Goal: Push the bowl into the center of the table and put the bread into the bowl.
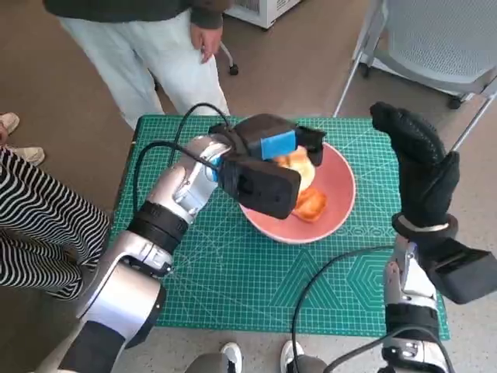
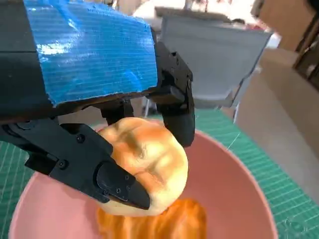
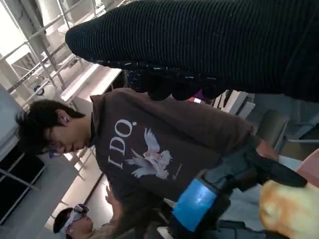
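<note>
The only writing that reads clearly is "I.DO." in pale letters above a bird print on the brown sweatshirt [image 3: 159, 144] of a person standing past the table's far edge; the right wrist view shows it turned on its side.

The left hand [image 1: 268, 159] reaches in from the table's left side and hangs over the pink bowl [image 1: 342, 190], its blue-taped back up. Its black fingers [image 2: 119, 186] are clamped round a pale golden bread roll [image 2: 144, 164], held just above the bowl's inside. A second, darker orange piece of bread [image 1: 312, 206] lies on the bowl's floor under it. The bowl sits on the green cutting mat [image 1: 256, 287] that covers the table, toward the far edge and a little right of the middle.

The right hand [image 1: 415, 159], in its black knitted glove, stands raised above the table's right edge, fingers up and holding nothing; how far apart they lie is hard to judge.

The left hand hides the bowl's left rim and much of the roll in the head view. Another person in striped trousers [image 1: 39, 225] is cut off at the left.
</note>
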`<state>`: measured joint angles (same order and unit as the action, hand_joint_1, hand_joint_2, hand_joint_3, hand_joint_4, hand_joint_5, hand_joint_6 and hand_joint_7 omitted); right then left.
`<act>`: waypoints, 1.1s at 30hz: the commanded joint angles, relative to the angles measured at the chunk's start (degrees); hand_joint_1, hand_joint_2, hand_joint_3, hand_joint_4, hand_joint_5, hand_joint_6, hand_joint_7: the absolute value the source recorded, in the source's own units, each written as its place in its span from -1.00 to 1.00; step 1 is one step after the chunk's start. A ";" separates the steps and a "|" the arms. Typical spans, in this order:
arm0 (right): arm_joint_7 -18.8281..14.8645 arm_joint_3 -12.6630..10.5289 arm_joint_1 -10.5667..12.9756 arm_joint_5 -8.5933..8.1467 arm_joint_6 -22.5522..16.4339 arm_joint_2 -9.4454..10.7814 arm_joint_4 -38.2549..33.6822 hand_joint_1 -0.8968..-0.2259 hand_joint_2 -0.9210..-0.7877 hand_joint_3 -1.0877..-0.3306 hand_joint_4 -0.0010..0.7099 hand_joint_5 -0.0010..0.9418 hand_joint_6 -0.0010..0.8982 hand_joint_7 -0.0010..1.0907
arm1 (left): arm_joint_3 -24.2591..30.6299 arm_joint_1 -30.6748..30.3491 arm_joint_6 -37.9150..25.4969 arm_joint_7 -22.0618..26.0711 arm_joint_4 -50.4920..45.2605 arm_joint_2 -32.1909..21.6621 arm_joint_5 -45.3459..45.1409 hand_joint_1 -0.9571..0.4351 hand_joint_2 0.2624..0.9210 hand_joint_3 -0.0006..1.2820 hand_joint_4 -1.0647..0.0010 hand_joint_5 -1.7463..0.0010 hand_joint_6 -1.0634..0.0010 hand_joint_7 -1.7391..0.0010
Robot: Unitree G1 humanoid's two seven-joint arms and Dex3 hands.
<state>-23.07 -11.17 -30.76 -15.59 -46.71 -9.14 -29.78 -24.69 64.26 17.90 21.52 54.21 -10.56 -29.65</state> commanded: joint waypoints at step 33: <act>1.15 0.03 -1.29 0.34 2.24 -1.10 1.04 -0.10 -1.00 0.06 -0.53 -1.00 -1.00 0.05 | 15.29 -8.48 -3.28 12.20 -22.49 -8.87 20.17 -0.51 1.00 -0.83 0.94 1.00 0.97 0.62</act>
<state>-22.22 -11.13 -32.30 -15.53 -45.56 -9.51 -29.24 -12.77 57.03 13.58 33.01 34.62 -17.62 -13.26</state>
